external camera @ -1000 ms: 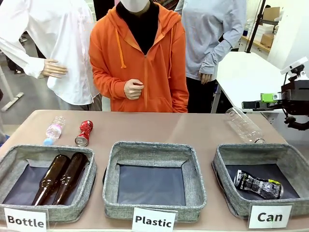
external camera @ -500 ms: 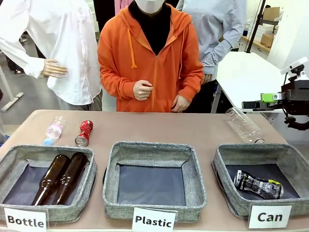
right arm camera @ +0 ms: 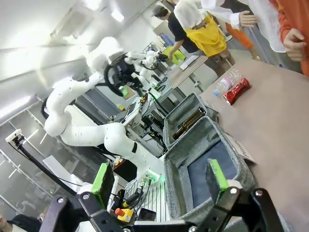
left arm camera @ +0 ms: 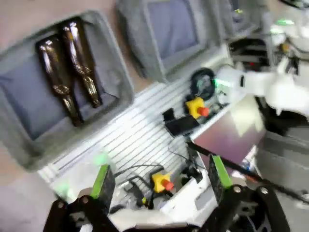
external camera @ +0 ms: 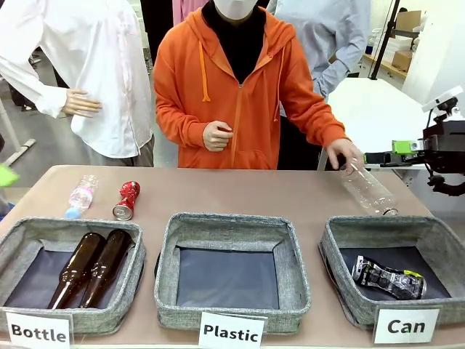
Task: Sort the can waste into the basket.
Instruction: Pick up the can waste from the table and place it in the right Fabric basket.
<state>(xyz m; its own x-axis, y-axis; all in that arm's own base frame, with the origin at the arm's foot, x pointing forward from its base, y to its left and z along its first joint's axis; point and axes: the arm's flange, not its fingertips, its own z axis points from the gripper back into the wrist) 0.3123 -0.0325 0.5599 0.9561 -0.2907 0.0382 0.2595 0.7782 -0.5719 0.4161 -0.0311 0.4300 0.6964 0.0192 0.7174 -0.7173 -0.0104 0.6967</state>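
A shiny red crushed can lies on the table behind the "Bottle" basket, and the right wrist view has it too. The black printed can lies inside the "Can" basket at the front right. My right gripper hovers open off the table's right edge, beyond that basket, and nothing is between its green pads. My left gripper is open and empty too, looking down at the "Bottle" basket and the robot's base. A green blur at the front view's left edge is one of its pads.
The person in orange has a hand on a clear plastic bottle behind the "Can" basket. Another small plastic bottle lies beside the red can. Two brown bottles fill the "Bottle" basket; the "Plastic" basket stands between.
The person shifted toward picture right and reached a hand down onto the clear bottle. A green blur of my left gripper came in at the left edge. The cans stayed put.
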